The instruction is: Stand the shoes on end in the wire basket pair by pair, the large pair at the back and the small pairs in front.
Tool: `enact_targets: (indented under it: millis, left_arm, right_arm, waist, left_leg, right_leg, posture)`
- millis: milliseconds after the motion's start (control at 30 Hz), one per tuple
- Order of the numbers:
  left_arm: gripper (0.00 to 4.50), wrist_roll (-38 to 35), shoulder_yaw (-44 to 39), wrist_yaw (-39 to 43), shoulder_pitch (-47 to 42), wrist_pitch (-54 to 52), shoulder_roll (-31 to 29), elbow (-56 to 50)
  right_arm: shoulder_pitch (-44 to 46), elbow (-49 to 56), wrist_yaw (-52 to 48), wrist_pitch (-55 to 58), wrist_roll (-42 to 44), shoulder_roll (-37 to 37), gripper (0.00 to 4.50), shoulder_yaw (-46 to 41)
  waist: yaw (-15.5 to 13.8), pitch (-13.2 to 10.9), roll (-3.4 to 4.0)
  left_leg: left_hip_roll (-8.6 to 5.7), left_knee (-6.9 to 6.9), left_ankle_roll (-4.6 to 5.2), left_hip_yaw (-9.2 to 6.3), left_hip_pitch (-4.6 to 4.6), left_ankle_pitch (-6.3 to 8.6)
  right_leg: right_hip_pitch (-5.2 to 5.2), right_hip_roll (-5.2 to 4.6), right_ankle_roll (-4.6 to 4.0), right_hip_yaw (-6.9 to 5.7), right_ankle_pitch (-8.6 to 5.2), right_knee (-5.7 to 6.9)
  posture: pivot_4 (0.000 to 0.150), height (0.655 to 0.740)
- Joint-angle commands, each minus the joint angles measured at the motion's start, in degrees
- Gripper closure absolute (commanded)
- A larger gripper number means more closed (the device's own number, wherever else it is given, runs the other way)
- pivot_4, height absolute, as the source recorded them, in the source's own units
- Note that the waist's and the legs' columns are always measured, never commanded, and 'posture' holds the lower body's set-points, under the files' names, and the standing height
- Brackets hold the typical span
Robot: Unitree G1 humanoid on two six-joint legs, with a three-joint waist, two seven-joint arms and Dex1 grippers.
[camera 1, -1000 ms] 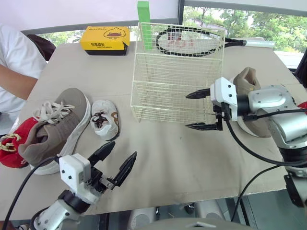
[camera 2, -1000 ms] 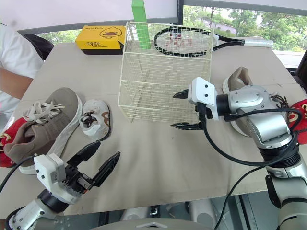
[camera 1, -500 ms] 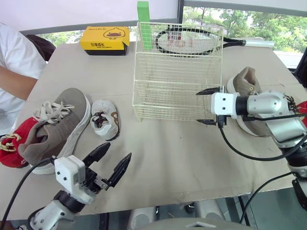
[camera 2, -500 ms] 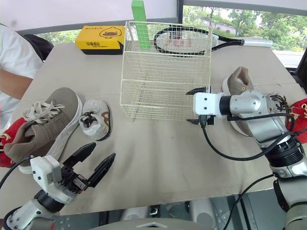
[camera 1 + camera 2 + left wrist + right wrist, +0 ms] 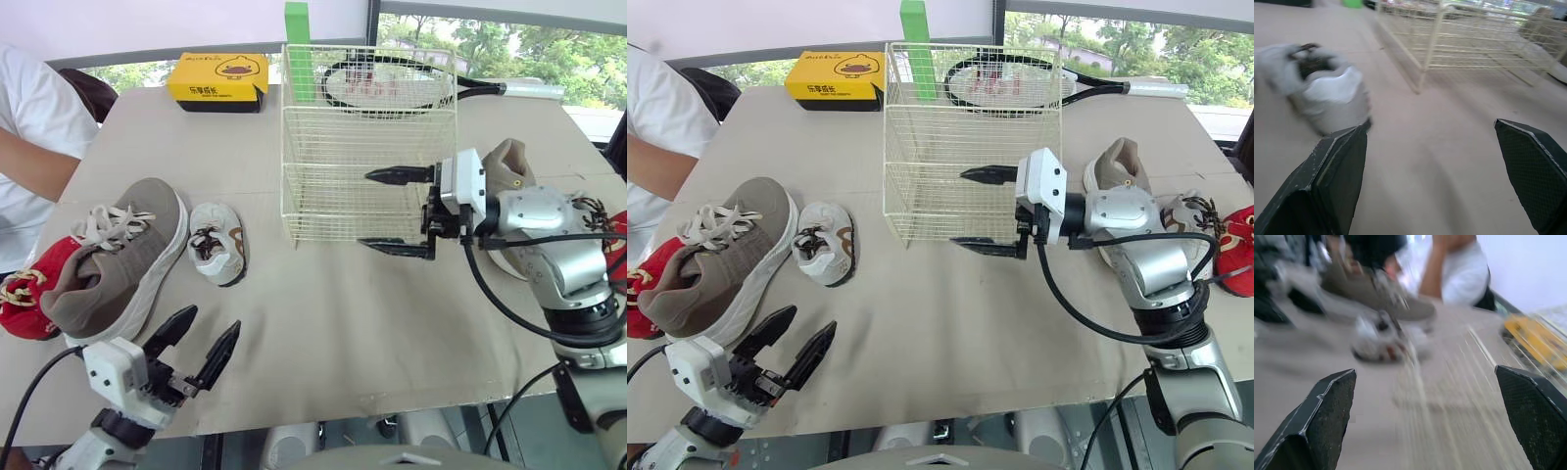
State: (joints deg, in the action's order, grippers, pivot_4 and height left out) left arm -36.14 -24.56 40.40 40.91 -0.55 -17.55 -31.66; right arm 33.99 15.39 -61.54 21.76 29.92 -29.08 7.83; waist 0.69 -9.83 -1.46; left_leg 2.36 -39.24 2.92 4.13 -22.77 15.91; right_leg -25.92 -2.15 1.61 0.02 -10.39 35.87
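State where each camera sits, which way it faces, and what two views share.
Both eye views: from the head, down onto the table and wire basket; left gripper and right gripper show.
Left wrist: along its open fingers toward the small white shoe and wire basket.
Right wrist: along its open fingers toward the grey shoe and person.
Both wrist views share the small white shoe.

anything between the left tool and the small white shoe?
Nothing visible. The left tool is open at the near edge of the table; only bare surface lies between it and the small white shoe. The large grey shoe lies to that shoe's left, off the direct line.
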Motion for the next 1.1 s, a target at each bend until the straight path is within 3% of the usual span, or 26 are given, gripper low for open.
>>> enact_targets:
  millis: [33, 200, 500, 700, 800, 933, 1100]
  left_arm:
    - [0.0, -1.3, -2.8, -1.1, -0.4, 1.4, 0.5, 1.2]
    - [0.0, -2.6, -4.3, -1.1, -0.8, 0.8, 0.3, 2.2]
    - [0.0, -2.7, -4.7, -5.5, -2.4, -2.6, -1.0, 0.1]
    - [0.0, -2.8, -2.1, -17.1, -10.8, -12.7, -3.5, -5.1]
    - [0.0, -4.5, -3.6, -17.6, -10.9, -14.2, -4.1, -7.4]
    - [0.0, -14.1, -12.0, -10.5, -3.6, -13.0, -5.2, -10.3]
    - [0.0, -22.0, -28.3, -6.4, 4.8, -14.1, -9.9, -7.7]
  right_arm:
    - [-1.1, 2.1, 0.6, 2.2, 3.1, 1.0, 0.1, -0.7]
    - [-3.5, 2.1, 1.9, 1.7, 3.1, 3.4, 0.1, 0.1]
    - [-6.1, 4.3, 0.0, 2.0, 3.7, 1.4, 0.1, -0.6]
    - [-5.8, 7.1, -0.8, 4.8, 6.4, -0.4, 0.1, -0.9]
    - [-4.3, 8.1, -1.3, 7.3, 8.9, -0.5, 0.1, -0.7]
    - [-4.1, 8.4, -1.4, 7.9, 9.3, -0.2, 0.1, 0.2]
    - [-3.3, 7.0, -2.3, 7.3, 9.5, 0.8, 0.1, 0.5]
  waist:
    - [0.1, 0.0, -0.02]
    - [0.1, 0.1, -0.08]
    - [0.1, 0.1, -0.1]
    - [-0.2, 0.1, -0.14]
    - [0.6, 0.2, -0.26]
    - [1.1, 0.2, -0.3]
    - [1.0, 0.2, -0.29]
  left_leg:
    - [0.0, -0.02, 0.0, 0.02, 0.0, 0.0]
    - [-0.02, -0.03, 0.0, 0.02, 0.01, 0.0]
    - [-0.03, -0.03, 0.0, 0.02, 0.01, 0.0]
    - [-0.04, -0.03, -0.01, -0.05, 0.02, -0.01]
    - [-0.02, -0.03, -0.01, 0.0, 0.05, -0.01]
    - [0.01, 0.04, -0.01, 0.03, 0.08, 0.0]
    - [0.04, 0.06, -0.03, -0.1, 0.05, 0.0]
  right_leg:
    - [0.0, -0.03, 0.0, 0.01, 0.0, 0.0]
    - [0.0, -0.03, 0.01, 0.01, 0.0, 0.0]
    - [0.0, -0.02, 0.0, 0.0, 0.01, 0.01]
    - [0.05, 0.0, -0.02, -0.02, 0.02, 0.04]
    - [0.08, 0.0, -0.19, 0.01, 0.14, 0.04]
    - [0.05, 0.01, -0.21, 0.03, 0.14, 0.03]
    - [0.0, 0.01, -0.02, -0.14, -0.01, 0.03]
  posture:
    - [0.15, 0.74]
    - [0.15, 0.74]
    - [0.15, 0.74]
    - [0.15, 0.74]
    - [0.15, 0.74]
    - [0.15, 0.74]
    - [0.15, 0.74]
